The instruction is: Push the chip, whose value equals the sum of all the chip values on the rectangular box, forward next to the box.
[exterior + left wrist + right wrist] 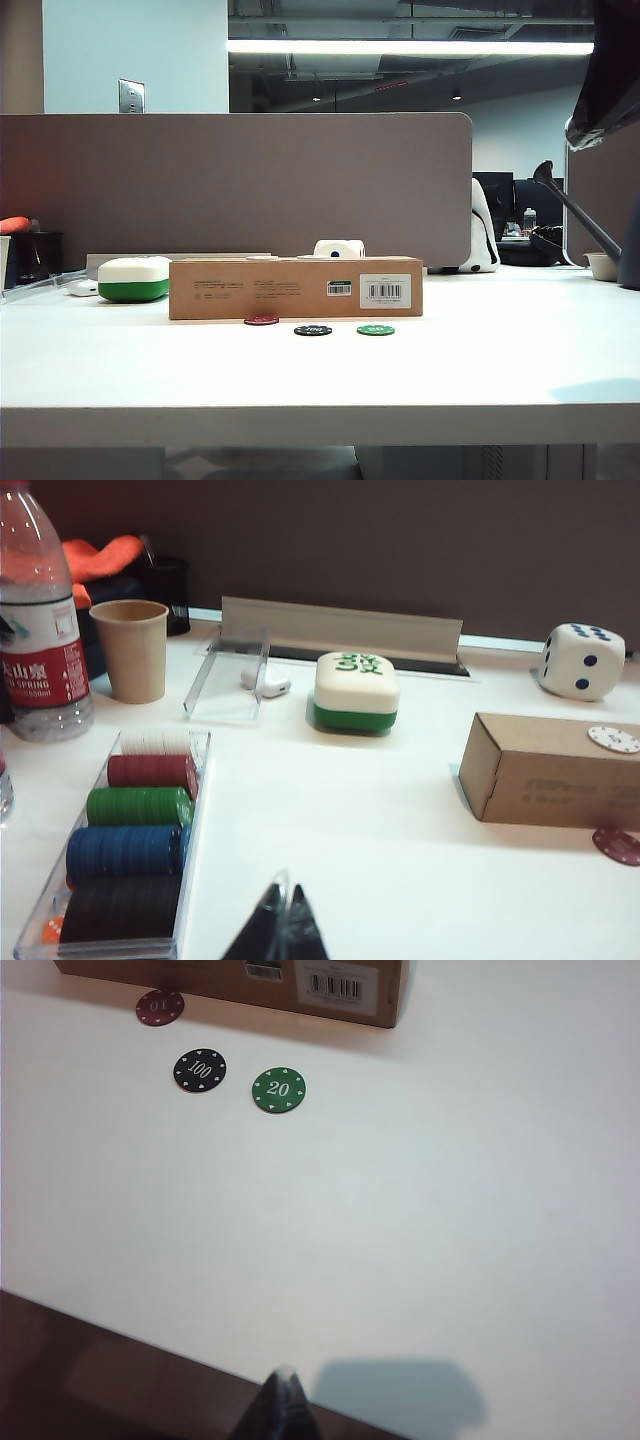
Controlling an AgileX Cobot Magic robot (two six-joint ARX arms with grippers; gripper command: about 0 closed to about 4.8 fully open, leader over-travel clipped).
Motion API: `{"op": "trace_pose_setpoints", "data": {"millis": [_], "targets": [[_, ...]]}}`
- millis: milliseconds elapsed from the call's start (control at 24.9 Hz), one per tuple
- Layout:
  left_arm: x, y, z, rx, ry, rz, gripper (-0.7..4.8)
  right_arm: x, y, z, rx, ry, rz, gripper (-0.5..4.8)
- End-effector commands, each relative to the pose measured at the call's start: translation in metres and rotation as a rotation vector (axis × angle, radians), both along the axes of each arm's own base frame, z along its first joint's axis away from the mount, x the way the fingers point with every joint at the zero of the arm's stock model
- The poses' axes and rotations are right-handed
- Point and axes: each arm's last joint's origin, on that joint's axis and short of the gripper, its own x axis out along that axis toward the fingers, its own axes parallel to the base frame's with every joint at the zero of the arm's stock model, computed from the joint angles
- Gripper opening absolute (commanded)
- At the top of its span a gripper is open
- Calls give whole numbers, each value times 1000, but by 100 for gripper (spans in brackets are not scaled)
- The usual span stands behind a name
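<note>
**Red chip sits at the box — both arms held clear**

The small flat round dark-red poker chip (160, 1007), marked 10, lies just beside the front wall of the long low brown cardboard box (295, 288) on the white counter (480, 370), ahead of the black chip (200, 1070) marked 100 and the green chip (279, 1090) marked 20, which lie side by side farther from the box. A white chip (613, 739) rests on the box's top. The left tool (281, 927) hangs well back from the box, near a clear tray of stacked chips (130, 852); the right tool (283, 1405) hovers over the counter's near edge, well apart from all three chips. Each shows only dark tips drawn together to a point, gripping nothing. Judged from the layout, the push looks done or nearly so — what remains, if anything, is a light nudge forward, careful not to disturb the neighbouring chips.
</note>
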Motion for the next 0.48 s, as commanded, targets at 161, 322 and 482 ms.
{"op": "trace_pose_setpoints", "data": {"millis": [161, 322, 482], "targets": [[0, 0, -1, 3, 8, -5, -5, 0, 0, 2, 12, -13, -1, -4], [0, 0, -1, 4, 7, -8, -5, 0, 0, 2, 12, -13, -1, -4], [0, 0, -1, 4, 12, -8, -5, 0, 0, 2, 12, -13, -1, -4]]}}
